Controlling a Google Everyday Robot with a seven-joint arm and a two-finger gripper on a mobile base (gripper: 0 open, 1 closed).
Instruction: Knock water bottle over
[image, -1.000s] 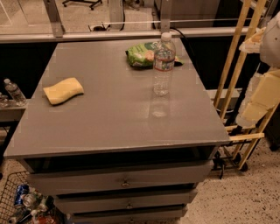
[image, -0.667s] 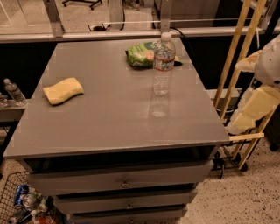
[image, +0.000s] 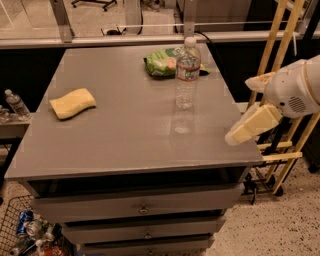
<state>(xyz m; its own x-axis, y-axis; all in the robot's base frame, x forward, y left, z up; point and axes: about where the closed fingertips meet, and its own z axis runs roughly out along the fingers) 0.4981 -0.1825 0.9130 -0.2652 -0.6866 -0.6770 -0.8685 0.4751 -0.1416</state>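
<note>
Dim room — tabletop sheen, gripper bright at right.

Water bottle: clear, ribbed, white cap, upright on table, far right; jaws well right of it.

My cream-coloured gripper, on the end of my white arm, hangs at the right edge of the flat grey table, towards its near corner. It is well apart from the tall clear ribbed plastic water bottle. That bottle stands upright on the far right part of the top, with a white cap and a white label with a red band. Just behind it lies a crumpled green bag; I cannot tell whether they touch. A yellow sponge lies on the left side. Grey drawers sit under the top. A pale wooden frame stands on the right, behind my arm.
</note>
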